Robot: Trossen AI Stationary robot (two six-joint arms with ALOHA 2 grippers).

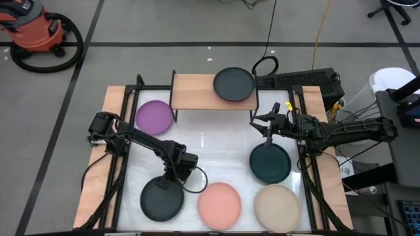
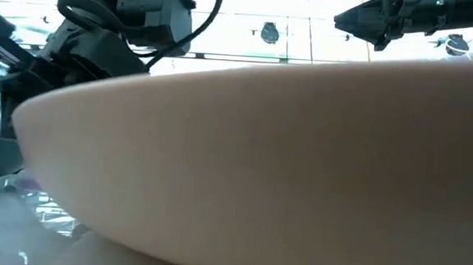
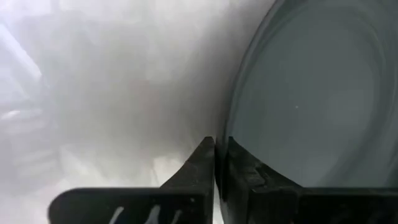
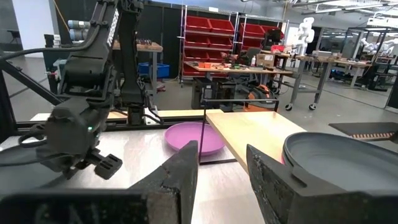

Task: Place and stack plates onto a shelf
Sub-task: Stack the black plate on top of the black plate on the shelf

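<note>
The left hand [image 1: 172,177] reaches down to the far rim of a charcoal plate [image 1: 161,200] at the worktop's [image 1: 216,147] near left, its fingers [image 3: 202,165] pinched together on that rim. The right hand [image 1: 257,120] hovers with fingers apart above the worktop beside the shelf [image 1: 194,92], holding nothing. The shelf carries another charcoal plate [image 1: 233,84]; purple [image 1: 154,117], teal [image 1: 270,163], salmon [image 1: 219,205] and beige [image 1: 277,207] plates lie around.

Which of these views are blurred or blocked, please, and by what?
Low view: the salmon plate fills the frame, close and unfocused. Left wrist view: hazy table, with the left gripper shut on the charcoal plate. High and right wrist views: sharp.
</note>
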